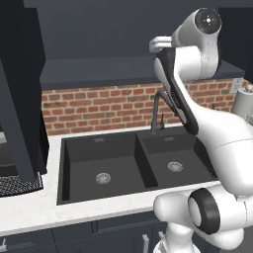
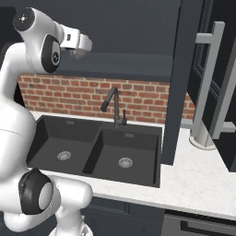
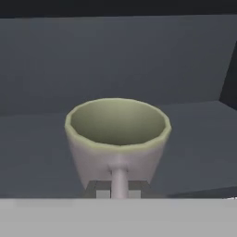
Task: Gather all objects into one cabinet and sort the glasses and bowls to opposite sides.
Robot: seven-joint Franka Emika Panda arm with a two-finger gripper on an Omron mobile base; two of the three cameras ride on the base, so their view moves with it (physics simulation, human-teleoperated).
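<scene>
Now we see our gripper closed on the loop handle of a pale beige-green mug; in the hand view the two dark fingertips sit on either side of the handle, at the bottom of the cup. The mug is upright, its open mouth faces up, and we can see nothing inside it. Behind and below it there is a dark charcoal cabinet with a flat shelf; we cannot tell if the mug touches this shelf or hangs just above it.

From the right base view, the gripper is raised high, near the lower edge of the dark upper cabinet, and the mug is mostly hidden by the hand there. Below the arm lies a black double sink set in a white marble counter, with a black tap before a red brick wall. At the right, a tall cabinet door stands open, with long silver handles beside it.
</scene>
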